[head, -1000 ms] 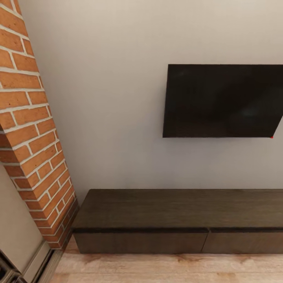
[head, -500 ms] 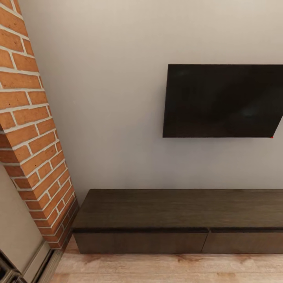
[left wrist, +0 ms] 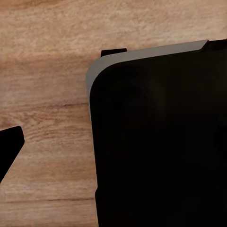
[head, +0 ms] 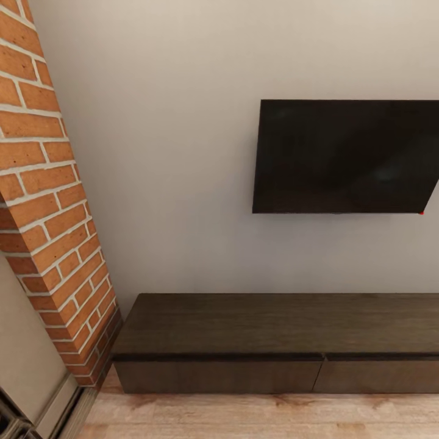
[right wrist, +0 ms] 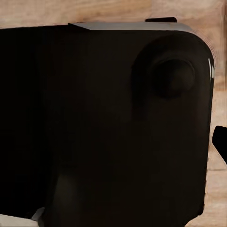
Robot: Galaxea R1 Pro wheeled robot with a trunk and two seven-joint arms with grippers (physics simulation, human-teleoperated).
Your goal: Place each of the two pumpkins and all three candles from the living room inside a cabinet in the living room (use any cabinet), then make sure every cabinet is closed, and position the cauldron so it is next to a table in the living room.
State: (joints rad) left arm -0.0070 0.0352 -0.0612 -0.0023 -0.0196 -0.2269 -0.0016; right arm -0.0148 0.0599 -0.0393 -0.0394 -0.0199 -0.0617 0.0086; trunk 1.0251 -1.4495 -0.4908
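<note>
Facing the cabinet (head: 244, 341) with its drawers closed, you next need to fetch pumpkins and candles; I cannot tell either end effector's state.

The long, low dark-brown wood cabinet (head: 277, 341) stands on the pale wood floor (head: 256, 417) against the wall, below the black wall-mounted screen (head: 344, 157), right of the red-brick fireplace column (head: 49, 201).

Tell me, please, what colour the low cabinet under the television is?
Dark brown wood grain on the cabinet, seen best in the head view.
</note>
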